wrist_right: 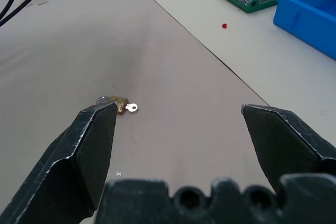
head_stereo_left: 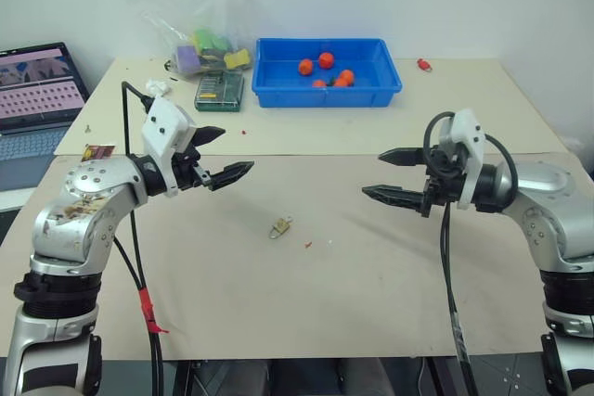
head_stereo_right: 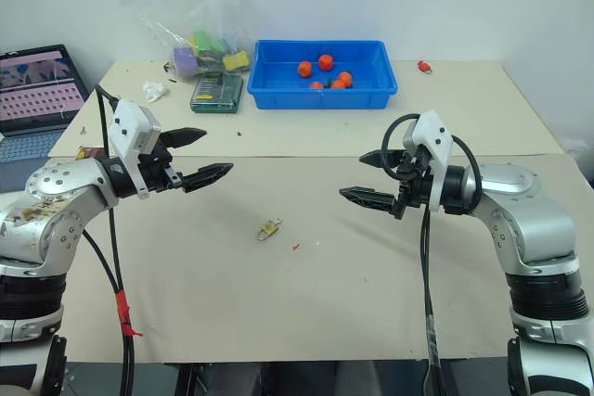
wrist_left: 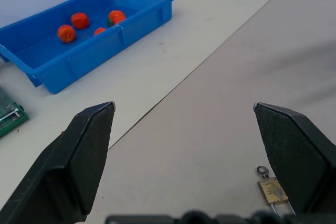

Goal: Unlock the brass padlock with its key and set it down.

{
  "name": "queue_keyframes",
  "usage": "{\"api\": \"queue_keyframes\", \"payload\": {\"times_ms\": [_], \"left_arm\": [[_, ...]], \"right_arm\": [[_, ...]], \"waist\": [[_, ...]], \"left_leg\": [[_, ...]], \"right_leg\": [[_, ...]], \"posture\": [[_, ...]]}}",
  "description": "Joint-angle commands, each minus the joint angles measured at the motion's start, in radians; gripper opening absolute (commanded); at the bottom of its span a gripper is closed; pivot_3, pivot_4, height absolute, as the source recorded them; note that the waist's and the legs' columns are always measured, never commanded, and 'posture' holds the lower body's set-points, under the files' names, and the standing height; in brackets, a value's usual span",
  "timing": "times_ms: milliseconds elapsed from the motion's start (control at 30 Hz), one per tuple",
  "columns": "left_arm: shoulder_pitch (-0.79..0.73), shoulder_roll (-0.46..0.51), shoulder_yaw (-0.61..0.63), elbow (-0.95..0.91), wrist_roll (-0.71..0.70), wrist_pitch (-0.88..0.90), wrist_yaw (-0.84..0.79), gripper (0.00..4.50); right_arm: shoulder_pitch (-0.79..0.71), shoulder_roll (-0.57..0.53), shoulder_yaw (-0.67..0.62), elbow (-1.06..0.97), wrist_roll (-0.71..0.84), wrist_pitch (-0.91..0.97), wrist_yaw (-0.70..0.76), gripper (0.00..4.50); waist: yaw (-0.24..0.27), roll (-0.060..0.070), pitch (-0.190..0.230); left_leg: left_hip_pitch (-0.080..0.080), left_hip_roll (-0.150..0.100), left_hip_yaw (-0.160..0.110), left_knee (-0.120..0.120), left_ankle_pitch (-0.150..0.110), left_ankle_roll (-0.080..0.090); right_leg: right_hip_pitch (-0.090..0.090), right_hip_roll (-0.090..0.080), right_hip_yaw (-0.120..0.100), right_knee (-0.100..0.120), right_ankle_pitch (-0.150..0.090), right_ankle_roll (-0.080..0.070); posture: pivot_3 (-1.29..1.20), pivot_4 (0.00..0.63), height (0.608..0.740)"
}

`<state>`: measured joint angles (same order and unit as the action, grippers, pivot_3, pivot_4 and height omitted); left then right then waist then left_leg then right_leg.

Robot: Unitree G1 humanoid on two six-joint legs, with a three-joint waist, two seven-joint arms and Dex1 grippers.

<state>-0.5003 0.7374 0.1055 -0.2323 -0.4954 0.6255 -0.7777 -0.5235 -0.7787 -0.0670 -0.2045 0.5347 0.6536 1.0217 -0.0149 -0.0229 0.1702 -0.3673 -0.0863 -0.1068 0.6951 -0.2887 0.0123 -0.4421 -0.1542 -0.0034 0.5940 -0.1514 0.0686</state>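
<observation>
Both grippers hang above the tabletop (head_stereo_left: 390, 294), facing each other, holding nothing. Left gripper (head_stereo_left: 225, 155): fingers spread wide, tips pointing inward toward the middle of the scene. Right gripper (head_stereo_left: 382, 175): fingers likewise spread wide, tips pointing inward toward the left one. A wide gap separates the two.

Brass padlock (head_stereo_left: 280, 226) lies on the tabletop's near sheet, below and between the grippers, somewhat nearer the left one, touched by neither. In the left wrist view the lock (wrist_left: 272, 190) sits just beside the edge of one finger, with a small silvery key (wrist_left: 262, 171) projecting from the brass body. In the right wrist view the same lock (wrist_right: 122, 104) lies flat, key (wrist_right: 132, 108) at one end, shackle at the other end partly hidden behind a finger. A tiny red scrap (head_stereo_left: 308, 245) rests on the sheet near the padlock, apart from it.

Farther back, on the second, paler sheet: a green case (head_stereo_left: 219, 91) lying flat, and just beside it a blue tray (head_stereo_left: 327, 86) holding several small red-orange round pieces (head_stereo_left: 326, 60). A clear plastic bag (head_stereo_left: 200, 20) with coloured items sits behind the green case. A small red object (head_stereo_left: 424, 65) lies alone beyond the tray on the right-arm side. An open laptop (head_stereo_left: 32, 104) stands off the far left edge.
</observation>
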Motion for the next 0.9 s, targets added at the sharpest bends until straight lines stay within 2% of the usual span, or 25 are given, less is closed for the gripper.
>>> {"api": "queue_keyframes", "payload": {"times_ms": [33,200,300,400,533,600,900], "left_arm": [[0.036,0.006,0.017,-0.058,-0.005,-0.011,-0.004,4.50],[0.103,-0.064,0.023,-0.127,-0.064,0.029,0.038,4.50],[0.229,-0.082,0.029,-0.242,-0.085,-0.019,0.006,4.50],[0.342,-0.151,0.041,-0.326,-0.105,-0.011,0.088,4.50],[0.442,-0.184,-0.086,-0.372,0.009,-0.040,0.152,4.50],[0.466,-0.213,-0.158,-0.356,0.093,-0.053,0.218,4.50],[0.456,-0.333,-0.298,-0.286,0.312,-0.063,0.424,4.50]], "right_arm": [[0.009,-0.009,-0.036,-0.054,0.025,0.015,-0.021,4.43],[0.023,-0.009,-0.018,-0.062,0.003,0.019,-0.051,4.43],[0.023,-0.011,-0.015,-0.082,0.007,0.025,-0.061,4.43],[0.021,-0.003,-0.019,-0.111,0.026,0.051,-0.083,4.43],[0.033,0.009,-0.017,-0.134,0.027,0.066,-0.113,4.43],[0.037,0.011,-0.023,-0.136,0.028,0.067,-0.125,4.43],[0.059,0.018,-0.030,-0.185,0.045,0.085,-0.184,4.43]], "waist": [[0.000,0.000,0.000],[0.001,0.000,0.000],[-0.001,0.000,0.000],[-0.002,0.000,0.000],[0.005,0.000,0.000],[0.012,0.000,0.000],[0.016,0.000,0.000]], "left_leg": [[0.000,0.000,0.000,0.000,0.000,0.000],[0.000,0.000,0.000,0.000,0.000,-0.001],[-0.001,0.000,0.000,0.000,0.000,0.000],[0.000,0.000,0.003,-0.001,0.000,0.000],[0.000,0.000,0.004,0.000,-0.001,0.002],[0.004,0.000,0.006,-0.001,-0.002,0.004],[0.010,0.000,0.009,-0.002,-0.003,0.005]], "right_leg": [[0.000,0.000,0.000,0.000,0.000,0.000],[-0.001,0.000,0.003,0.000,0.000,0.001],[-0.001,0.000,0.003,0.000,0.001,0.001],[-0.004,0.000,0.008,0.000,0.001,0.001],[-0.004,0.001,0.009,0.000,0.001,0.001],[0.001,0.001,0.009,-0.001,0.000,0.001],[0.005,0.001,0.013,-0.001,-0.001,0.003]], "posture": [[0.00,0.150,0.740],[0.00,0.150,0.740],[0.00,0.150,0.740],[0.00,0.150,0.740],[0.00,0.150,0.740],[0.00,0.150,0.740],[0.00,0.150,0.740]]}}
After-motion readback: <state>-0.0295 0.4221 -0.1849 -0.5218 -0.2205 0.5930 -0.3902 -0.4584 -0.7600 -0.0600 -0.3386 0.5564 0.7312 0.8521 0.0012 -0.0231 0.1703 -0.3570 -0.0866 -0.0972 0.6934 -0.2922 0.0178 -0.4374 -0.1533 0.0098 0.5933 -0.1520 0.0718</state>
